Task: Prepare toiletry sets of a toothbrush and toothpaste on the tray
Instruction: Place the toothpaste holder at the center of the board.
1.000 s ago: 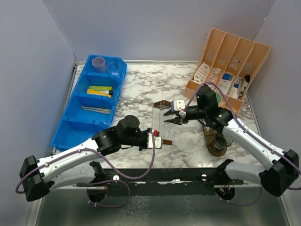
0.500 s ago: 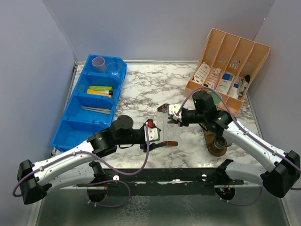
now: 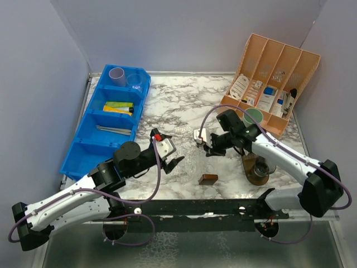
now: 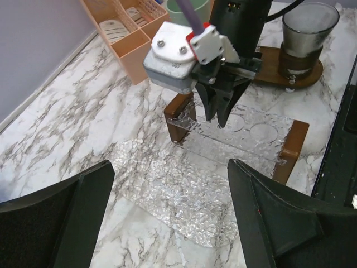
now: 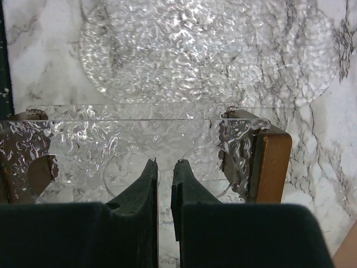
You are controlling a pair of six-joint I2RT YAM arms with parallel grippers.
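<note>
Fingers (image 5: 146,184) of our right gripper (image 5: 165,164) pinch the thin strip between two holes in the clear tray (image 5: 269,162); we risk it slipping while our left gripper (image 4: 170,167) gapes wide.

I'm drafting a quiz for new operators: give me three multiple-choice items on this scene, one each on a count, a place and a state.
1. How many compartments has the blue bin? A two; B four; C six.
2. Where does the smoky dark cup stand? A in that bin; B on a brown wooden base right of the tray; C in an arm's grip.
3. The left gripper is: A open; B shut on nothing; C shut on the tray.
Answers: B, three dividers split it in four; B, it sits on the base; A, its jaws stand wide apart.
</note>
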